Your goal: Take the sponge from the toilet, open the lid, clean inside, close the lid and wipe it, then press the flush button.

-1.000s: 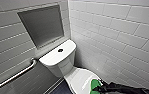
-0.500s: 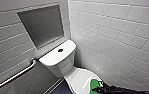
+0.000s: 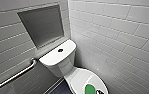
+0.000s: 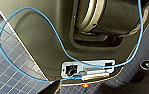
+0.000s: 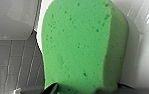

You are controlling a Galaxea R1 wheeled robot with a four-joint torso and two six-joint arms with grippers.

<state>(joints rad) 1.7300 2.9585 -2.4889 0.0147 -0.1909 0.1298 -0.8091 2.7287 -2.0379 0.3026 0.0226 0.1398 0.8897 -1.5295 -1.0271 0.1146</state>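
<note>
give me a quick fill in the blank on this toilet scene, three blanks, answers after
1. The sponge is ___ in colour.
2. It lies on the lid of the toilet, and that lid is ___.
3. The flush button sits in the middle of the top of the ___.

Missing words: green; closed; tank.

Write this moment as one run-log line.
toilet: lid shut | sponge: green, on the lid | flush button: on tank top, nothing touching it | right gripper: beside sponge, grip unclear
</note>
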